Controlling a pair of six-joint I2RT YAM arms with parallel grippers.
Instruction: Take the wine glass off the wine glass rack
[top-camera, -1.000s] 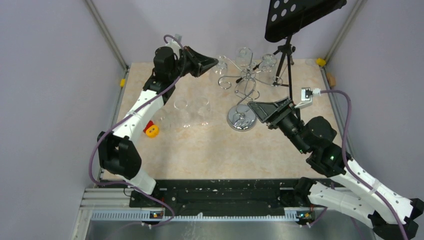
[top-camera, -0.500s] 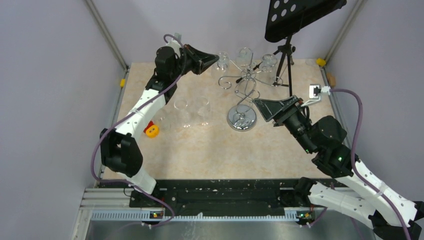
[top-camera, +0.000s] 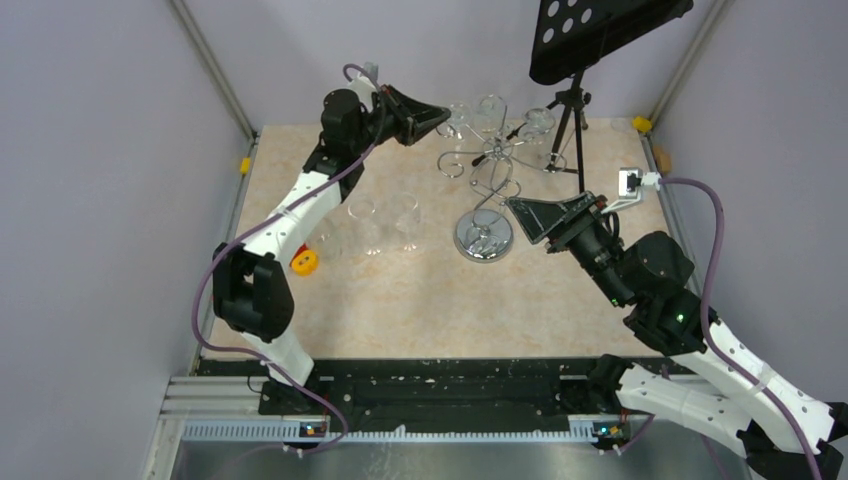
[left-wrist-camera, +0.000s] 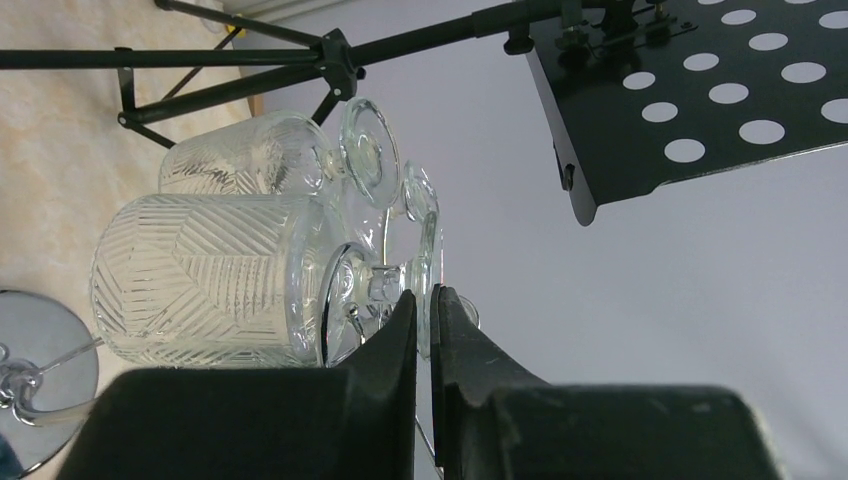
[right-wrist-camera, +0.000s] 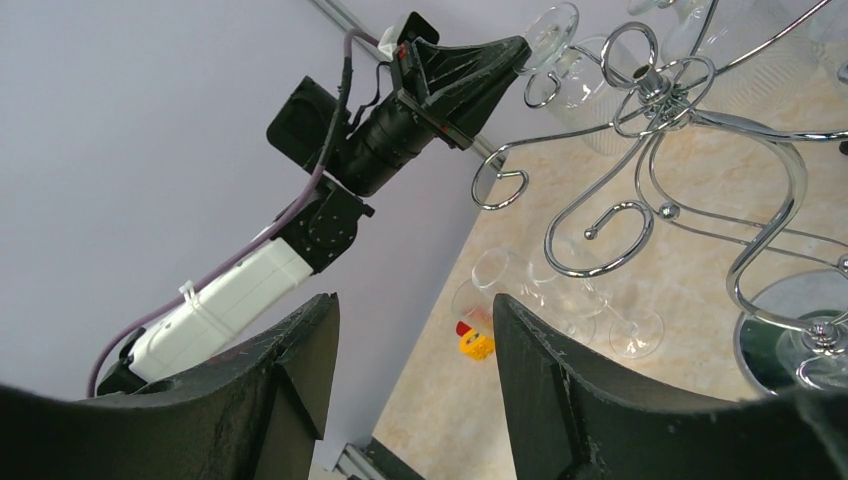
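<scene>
The silver wire wine glass rack (top-camera: 492, 158) stands at the back middle of the table on its round chrome base (top-camera: 484, 238). A ribbed wine glass (top-camera: 459, 118) hangs upside down at the rack's left side. My left gripper (top-camera: 444, 117) is shut on the thin foot of that glass. In the left wrist view the fingertips (left-wrist-camera: 404, 305) pinch the foot's edge, with the patterned bowl (left-wrist-camera: 200, 285) to the left. My right gripper (top-camera: 512, 208) is open, just right of the rack's post, holding nothing. In the right wrist view the rack (right-wrist-camera: 660, 130) lies beyond the open gripper (right-wrist-camera: 415, 305).
Two more glasses (top-camera: 489, 110) (top-camera: 537, 122) hang on the rack's far side. Three stemmed glasses (top-camera: 365, 222) (top-camera: 407, 220) stand on the table left of the base. A yellow toy (top-camera: 303, 262) lies at the left edge. A black music stand (top-camera: 572, 120) stands behind the rack.
My left gripper has shifted right and slightly back, and the glass moved with it. The right arm rose a little, then stayed still.
</scene>
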